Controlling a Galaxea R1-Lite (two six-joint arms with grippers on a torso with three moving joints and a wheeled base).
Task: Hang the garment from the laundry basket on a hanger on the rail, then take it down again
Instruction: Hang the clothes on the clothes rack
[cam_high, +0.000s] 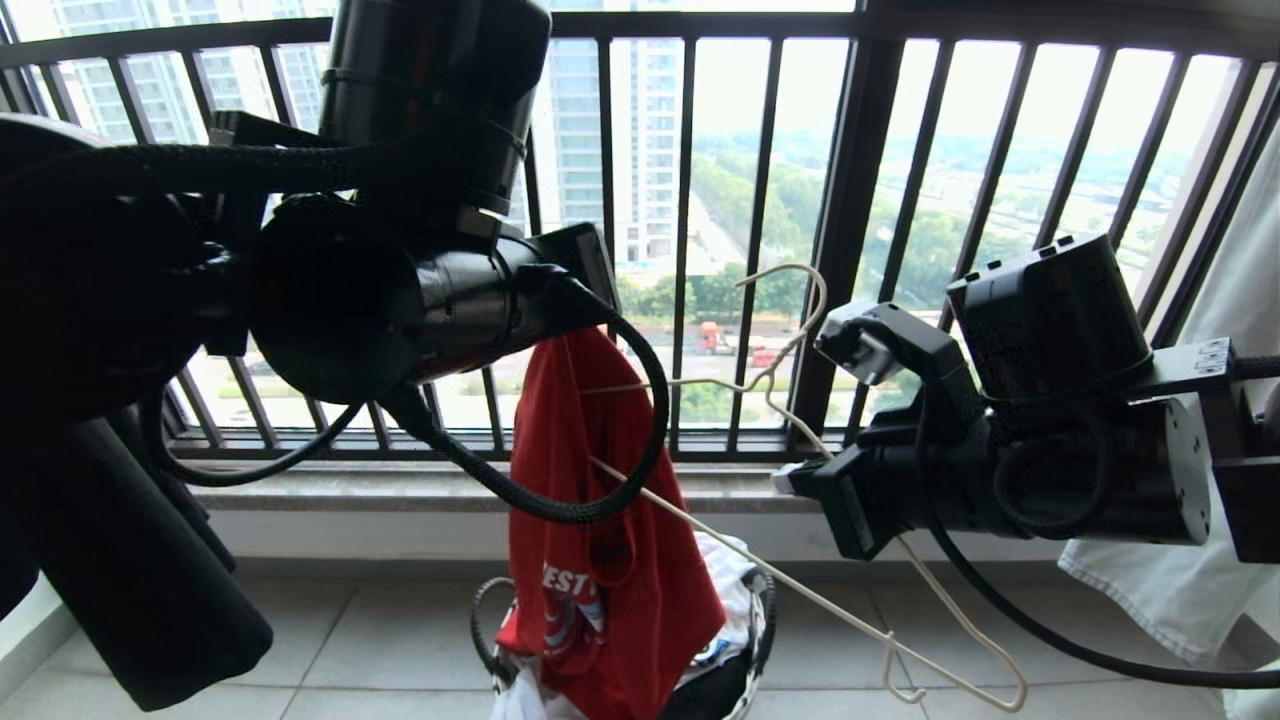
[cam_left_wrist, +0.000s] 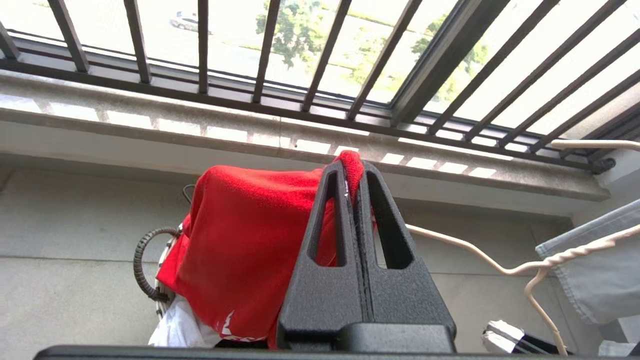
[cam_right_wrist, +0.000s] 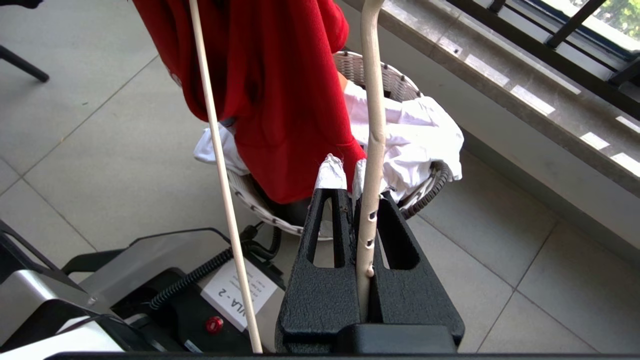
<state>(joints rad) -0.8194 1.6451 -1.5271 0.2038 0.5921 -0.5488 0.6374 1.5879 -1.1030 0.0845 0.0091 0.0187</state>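
The red garment (cam_high: 600, 520) hangs from my left gripper (cam_left_wrist: 352, 167), which is shut on a fold of its cloth high above the laundry basket (cam_high: 762, 615). Its lower end with white lettering drops into the basket. My right gripper (cam_right_wrist: 346, 172), to the right of the garment, is shut on the off-white wire hanger (cam_right_wrist: 372, 125). The wire runs between the taped fingertips. The hanger (cam_high: 790, 300) slants with its hook up near the railing and its far corner low at the right. One hanger arm crosses in front of the red cloth. The rail is out of view.
A black railing of vertical bars (cam_high: 760, 200) and a stone ledge (cam_high: 400, 485) close off the far side. White clothes (cam_right_wrist: 420, 130) lie in the basket. A pale garment (cam_high: 1200, 560) hangs at the right. My base (cam_right_wrist: 150, 290) stands close to the basket on the tiled floor.
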